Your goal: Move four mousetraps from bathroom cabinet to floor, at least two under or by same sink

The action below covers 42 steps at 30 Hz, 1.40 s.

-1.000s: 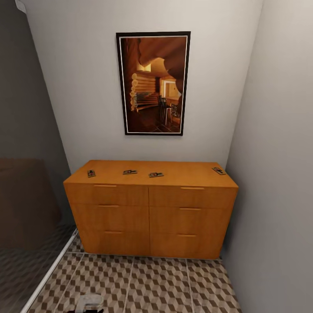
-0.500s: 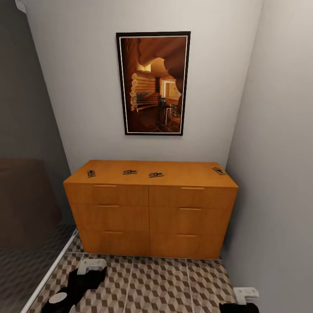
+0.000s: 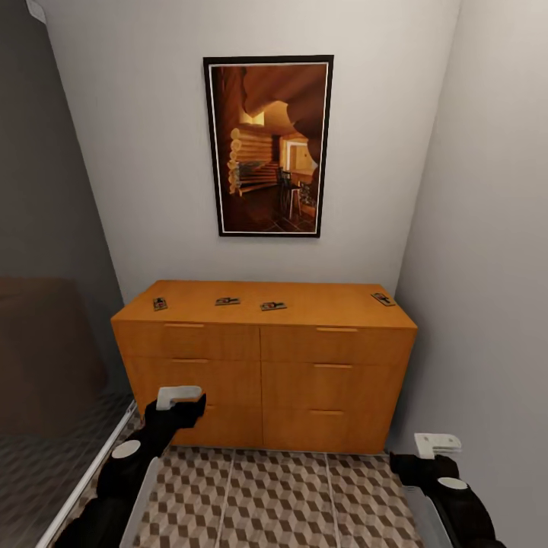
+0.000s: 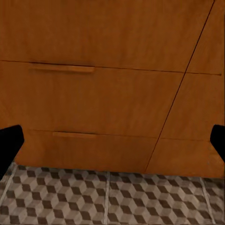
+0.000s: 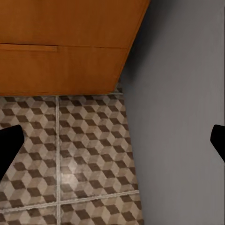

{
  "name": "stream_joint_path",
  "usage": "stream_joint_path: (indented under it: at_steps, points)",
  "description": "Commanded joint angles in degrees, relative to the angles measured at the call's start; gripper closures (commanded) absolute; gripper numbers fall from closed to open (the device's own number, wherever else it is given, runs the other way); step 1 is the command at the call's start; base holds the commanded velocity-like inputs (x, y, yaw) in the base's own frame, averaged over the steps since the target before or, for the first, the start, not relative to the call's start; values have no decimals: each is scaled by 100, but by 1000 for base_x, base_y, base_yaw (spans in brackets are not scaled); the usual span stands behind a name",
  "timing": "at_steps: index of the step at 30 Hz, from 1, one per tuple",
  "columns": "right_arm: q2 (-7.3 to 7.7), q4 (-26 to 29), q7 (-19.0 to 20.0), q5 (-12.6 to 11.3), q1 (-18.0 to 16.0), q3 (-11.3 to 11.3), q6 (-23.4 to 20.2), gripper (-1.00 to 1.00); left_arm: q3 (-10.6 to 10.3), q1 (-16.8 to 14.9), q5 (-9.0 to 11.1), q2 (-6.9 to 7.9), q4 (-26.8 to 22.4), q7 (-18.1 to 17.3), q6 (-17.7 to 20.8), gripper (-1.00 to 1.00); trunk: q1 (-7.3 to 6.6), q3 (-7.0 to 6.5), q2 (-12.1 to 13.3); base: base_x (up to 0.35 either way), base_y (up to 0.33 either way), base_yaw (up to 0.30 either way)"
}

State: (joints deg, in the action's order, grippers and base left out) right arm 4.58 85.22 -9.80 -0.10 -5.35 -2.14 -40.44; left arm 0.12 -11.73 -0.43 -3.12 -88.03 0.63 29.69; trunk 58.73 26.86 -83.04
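The orange-brown cabinet [image 3: 262, 373] stands against the far wall, all its drawers closed. Several mousetraps lie on its top: one at the left [image 3: 160, 304], two near the middle [image 3: 227, 301] [image 3: 273, 306], and one at the right end [image 3: 383, 299]. My left gripper [image 3: 180, 397] hangs open in front of the lower left drawers [image 4: 108, 103], well below the traps. Low by the cabinet's right corner, my right gripper [image 3: 436, 444] is open above the cube-patterned bathroom floor [image 5: 70, 154]. Both hold nothing. The bathroom sink is out of view.
A framed picture [image 3: 269, 144] hangs above the cabinet. A grey wall [image 3: 487, 304] runs close along the right, beside my right arm. A dark glass partition [image 3: 46, 342] with a white floor strip [image 3: 87, 479] closes off the left.
Both arms have risen from the bottom edge of the head view toward the cabinet front. The traps and the camera have not moved.
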Motion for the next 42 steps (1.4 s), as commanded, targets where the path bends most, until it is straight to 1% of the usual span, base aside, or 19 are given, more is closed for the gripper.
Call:
stream_joint_path:
  at_steps: [1, 9, 15, 16, 20, 24, 27, 29, 30, 34, 38, 40, 41, 42]
  points:
    - [2, 7, -22, -5, -6, 5, -32, -100, 2, -10, -5, -3, -7, 7, 31, -100, 0, 7, -4, 0, 0, 0]
    - [1, 91, -194, -2, -514, 4, -188, -100, -8, -1171, -14, -246, -19, 7, 42, -100, 0, 7, -4, 0, 0, 0]
    - [-16, 98, -223, -11, -1081, 3, -224, -100, -4, -2094, -43, -428, -4, 13, 113, -100, 0, 7, -4, 0, 0, 0]
    - [-16, 98, -223, -11, -1081, 3, -224, -100, -4, -2094, -43, -428, -4, 13, 113, -100, 0, 7, -4, 0, 0, 0]
    - [-44, 94, -236, -24, -1545, 6, -302, -100, -2, -2693, -96, -488, 57, 15, 233, -100, 0, 7, -4, 0, 0, 0]
    - [-90, 72, -286, -35, -2055, 15, -483, -100, -1, -3319, -133, -514, 240, 16, 552, -100, 0, 7, -4, 0, 0, 0]
    - [-141, 28, -368, -39, -2452, 19, -665, -100, -2, -3798, -142, -521, 522, 14, 900, -100, 0, 7, -4, 0, 0, 0]
    - [-194, -24, -441, -40, -2729, 28, -786, -100, -2, -4141, -145, -522, 825, 13, 1158, -100, 0, 7, -4, 0, 0, 0]
    - [-194, -24, -441, -40, -2729, 28, -786, -100, -2, -4141, -145, -522, 825, 13, 1158, -100, 0, 7, -4, 0, 0, 0]
    - [-361, -197, -628, -40, -3304, 44, -995, -100, -1, -4875, -141, -517, 1713, 10, 1672, -100, 0, 7, -4, 0, 0, 0]
    - [-583, -454, -843, -38, -3889, 51, -1186, -100, 15, -5518, -141, -498, 2604, -18, 2093, -100, 0, 7, -4, 0, 0, 0]
    - [-690, -617, -945, -36, -4188, 56, -1296, -100, 26, -5736, -140, -485, 2871, -40, 2236, -100, 0, 7, -4, 0, 0, 0]
    - [-690, -617, -945, -36, -4188, 56, -1296, -100, 26, -5736, -140, -485, 2871, -40, 2236, -100, 0, 7, -4, 0, 0, 0]
    - [-739, -713, -993, -38, -4340, 58, -1360, -100, 31, -5815, -138, -478, 2966, -48, 2292, -100, 0, 7, -4, 0, 0, 0]
